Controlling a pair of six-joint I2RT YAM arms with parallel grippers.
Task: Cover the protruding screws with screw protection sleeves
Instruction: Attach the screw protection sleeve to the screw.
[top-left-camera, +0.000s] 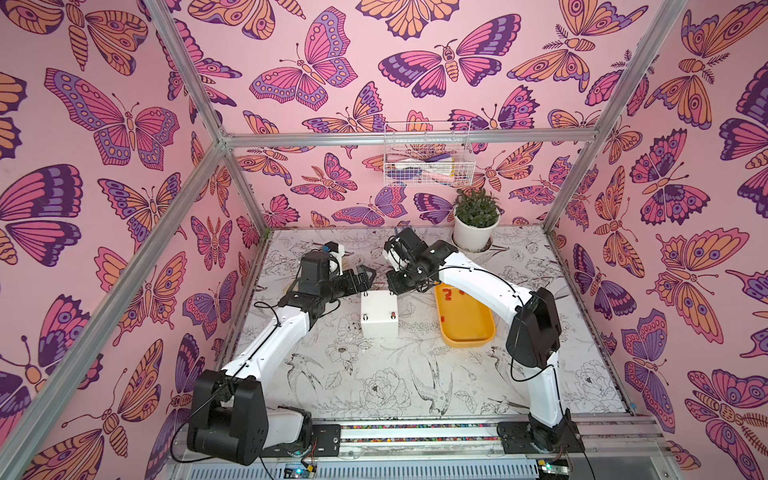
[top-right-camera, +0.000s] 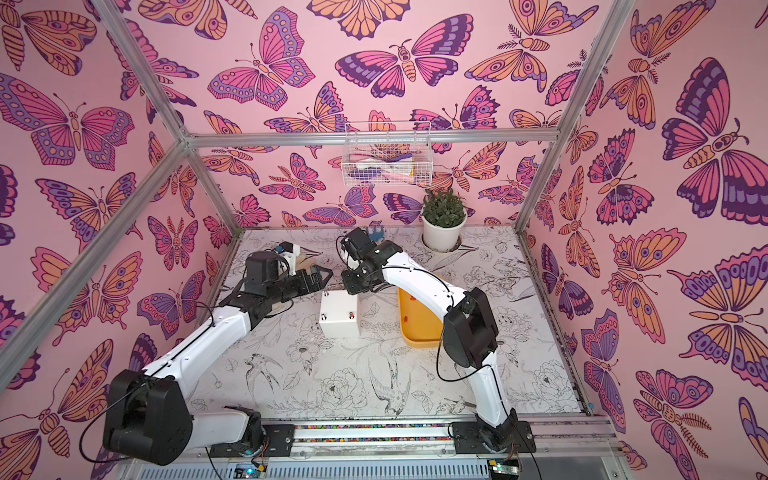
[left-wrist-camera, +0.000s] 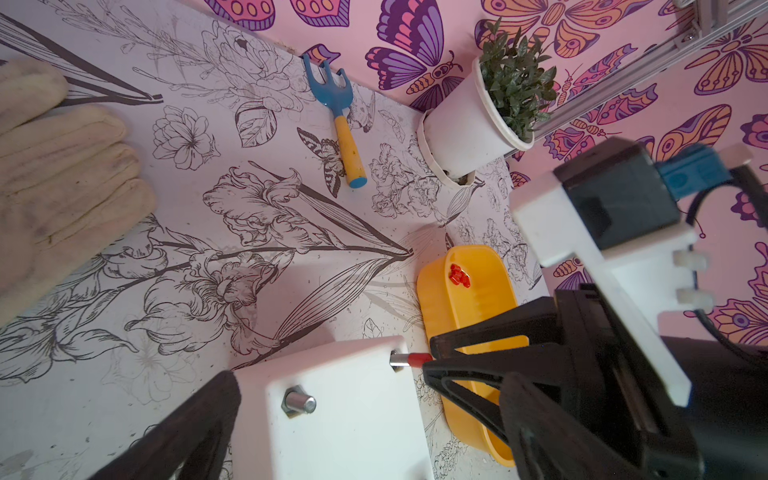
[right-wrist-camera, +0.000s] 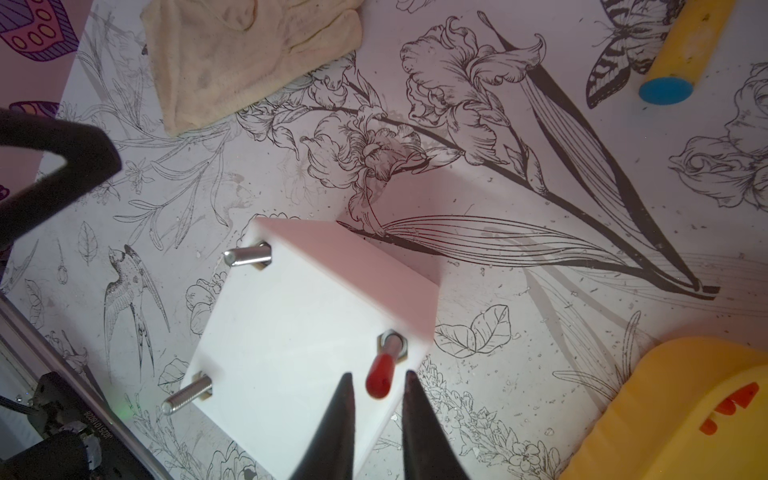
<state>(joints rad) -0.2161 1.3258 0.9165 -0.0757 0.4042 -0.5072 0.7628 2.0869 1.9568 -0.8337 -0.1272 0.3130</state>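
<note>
A white box (top-left-camera: 379, 320) stands mid-table with the protruding screws at its corners. The far-left screw (right-wrist-camera: 247, 254) and the near-left screw (right-wrist-camera: 187, 397) are bare. The near-right one wears a red sleeve (top-left-camera: 392, 316). A red sleeve (right-wrist-camera: 379, 380) also sits on the far-right screw (left-wrist-camera: 397, 359), partly down it. My right gripper (right-wrist-camera: 378, 375) hovers over it, open narrowly, with a small gap on each side of the sleeve. My left gripper (top-left-camera: 365, 276) is wide open at the box's far-left corner, holding nothing. More screw protection sleeves (left-wrist-camera: 459, 275) lie in the yellow tray (top-left-camera: 469, 328).
The tray sits right of the box, under my right arm. A potted plant (top-left-camera: 476, 224) stands at the back right. A blue hand rake (left-wrist-camera: 336, 116) and a cream glove (left-wrist-camera: 62, 166) lie towards the back. A wire basket (top-left-camera: 428, 156) hangs on the rear wall.
</note>
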